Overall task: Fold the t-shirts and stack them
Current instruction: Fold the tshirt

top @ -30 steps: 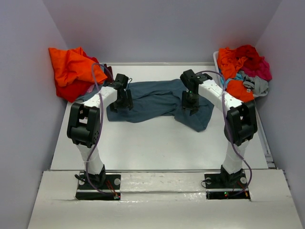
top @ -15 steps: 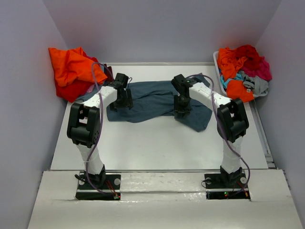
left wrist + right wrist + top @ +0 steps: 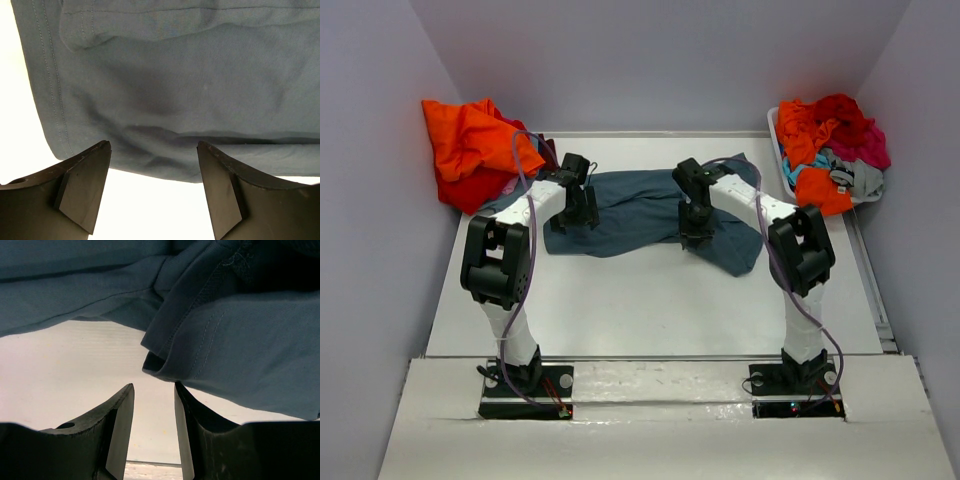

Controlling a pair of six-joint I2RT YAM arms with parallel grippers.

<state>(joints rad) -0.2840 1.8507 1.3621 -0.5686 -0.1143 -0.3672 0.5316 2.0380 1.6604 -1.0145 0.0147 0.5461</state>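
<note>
step: spreading the slate-blue shirt (image 3: 640,212), rumpled, no fold made yet, I'd say.
left gripper (image 3: 152,150): jaws wide, empty, at shirt's left near corner.
right gripper (image 3: 154,387): jaws narrowly apart, empty, just short of shirt's curled near edge.
next: likely pinch both edges, pull flat.
views: wrist cams show the curl; top cam shows orange pile (image 3: 470,145) left of shirt, mixed heap (image 3: 830,145) right.

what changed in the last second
The right gripper slid left across the blue shirt, toward its middle; its jaws are part open and empty, just short of a fold of hem. Nothing was taken hold of or let go. The left gripper, the shirt, the left pile and the right pile stayed put.
</note>
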